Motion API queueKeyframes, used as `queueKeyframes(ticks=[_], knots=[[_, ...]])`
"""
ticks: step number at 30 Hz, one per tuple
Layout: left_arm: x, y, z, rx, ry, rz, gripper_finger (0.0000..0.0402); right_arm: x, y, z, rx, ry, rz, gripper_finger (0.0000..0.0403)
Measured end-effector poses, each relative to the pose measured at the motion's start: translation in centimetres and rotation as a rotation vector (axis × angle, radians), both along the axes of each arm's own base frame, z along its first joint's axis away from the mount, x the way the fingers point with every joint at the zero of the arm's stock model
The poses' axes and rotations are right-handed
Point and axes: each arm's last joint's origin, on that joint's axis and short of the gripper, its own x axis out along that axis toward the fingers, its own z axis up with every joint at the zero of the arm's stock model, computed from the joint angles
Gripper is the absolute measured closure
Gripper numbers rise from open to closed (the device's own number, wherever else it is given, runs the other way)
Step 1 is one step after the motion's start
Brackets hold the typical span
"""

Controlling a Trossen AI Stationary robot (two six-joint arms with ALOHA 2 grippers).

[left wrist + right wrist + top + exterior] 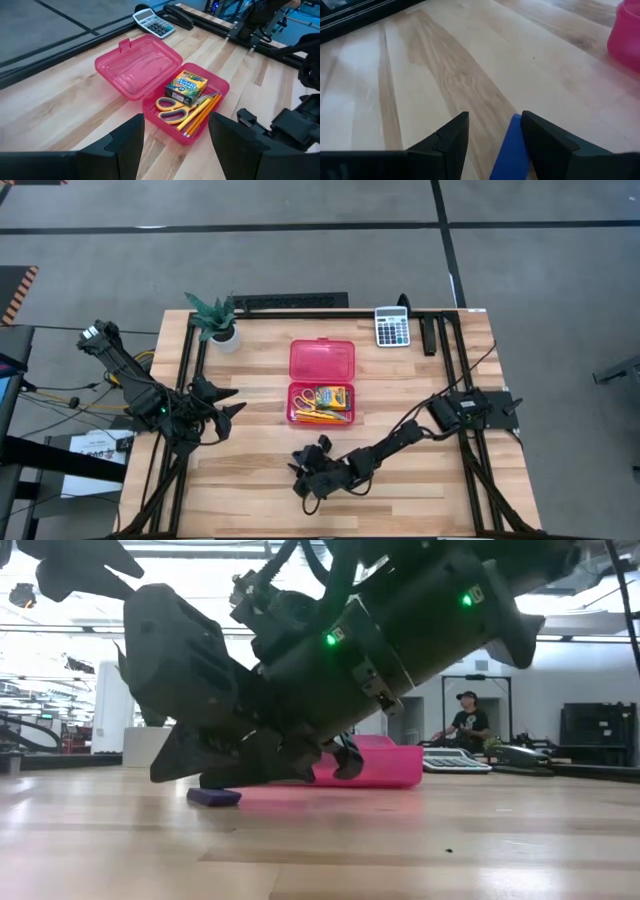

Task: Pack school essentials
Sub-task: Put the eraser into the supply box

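Note:
A pink pencil box (322, 385) lies open at the table's middle, its lid flat toward the far side. It holds a crayon box (186, 85), yellow-handled scissors (169, 110) and orange pencils (200, 116). A small blue eraser (213, 797) lies flat on the table in front of the box. My right gripper (495, 132) is open and low over the eraser (507, 150), one finger on each side of it. It hides the eraser in the high view (303, 478). My left gripper (232, 402) is open and empty left of the box, pointing at it. My right gripper stands astride the blue eraser, slanting down toward the table. One finger (545, 142) lies close against the eraser's long side (516, 137), but I cannot tell whether it touches. The other finger stands apart from the eraser. The eraser lies flat on the table.
A grey calculator (392, 326) and a black bar (428, 332) lie at the far right. A potted green plant (217, 320) stands at the far left. Black frame rails run along the table's left, far and right sides. A person (467, 720) sits in the room beyond.

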Motion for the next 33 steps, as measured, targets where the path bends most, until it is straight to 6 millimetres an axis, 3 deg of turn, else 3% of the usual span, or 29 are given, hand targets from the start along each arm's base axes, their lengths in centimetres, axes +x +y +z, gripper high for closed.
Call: queueKeyframes(ticks=[8, 19, 23, 33], knots=[[0.0, 0.0, 0.0, -0.007, 0.001, -0.002, 0.0193, -0.3, 0.1, -0.1, -0.051, 0.031, 0.007, 0.0193], [0.0, 0.0, 0.0, -0.010, -0.001, 0.000, 0.0193, -0.8, -2.2, 5.3, -0.180, 0.114, 0.034, 0.0219], [0.0, 0.0, 0.0, -0.014, -0.009, 0.007, 0.0193, -0.6, -2.5, 5.0, -0.182, 0.119, 0.026, 0.0227], [0.0, 0.0, 0.0, -0.021, -0.007, 0.006, 0.0193, -1.6, -1.2, 4.2, -0.119, 0.049, 0.015, 0.0230]])
